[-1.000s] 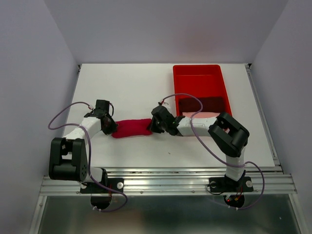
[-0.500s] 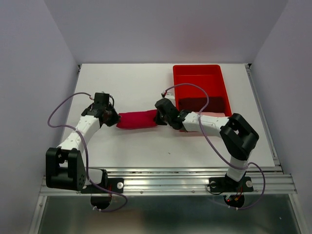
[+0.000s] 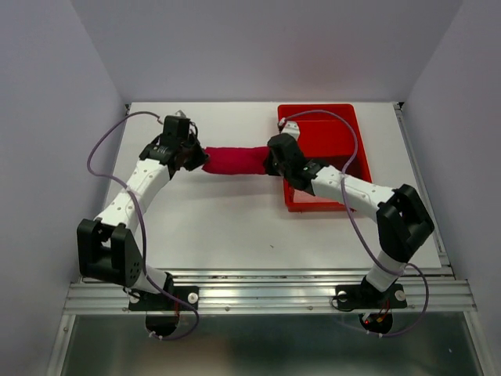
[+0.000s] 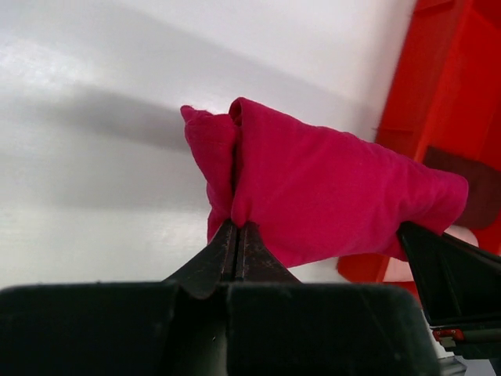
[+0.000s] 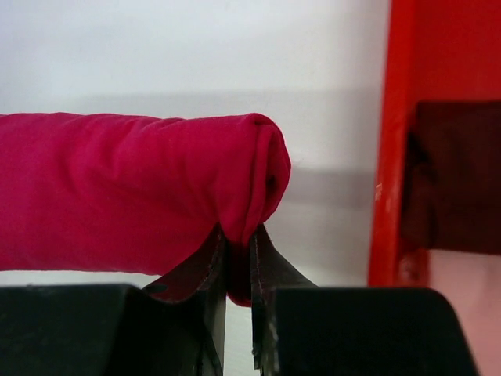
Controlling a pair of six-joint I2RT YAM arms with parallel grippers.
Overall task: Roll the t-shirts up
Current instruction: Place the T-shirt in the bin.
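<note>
A crimson-red t-shirt (image 3: 235, 160), rolled into a tube, hangs stretched between both grippers above the white table, just left of the red tray. My left gripper (image 3: 200, 159) is shut on its left end (image 4: 235, 180). My right gripper (image 3: 270, 162) is shut on its right end (image 5: 250, 196). A dark maroon t-shirt (image 5: 458, 176) lies rolled in the tray, with a pale pink one (image 5: 466, 305) nearer; in the top view my right arm hides most of them.
The glossy red plastic tray (image 3: 321, 125) stands at the back right of the table (image 3: 219, 227); its left wall (image 5: 391, 157) is close to my right gripper. Grey walls enclose the table on three sides.
Both grippers have carried the rolled crimson t-shirt up and away from the near middle of the table toward the back, beside the tray's left wall. Both arms have stretched out.
</note>
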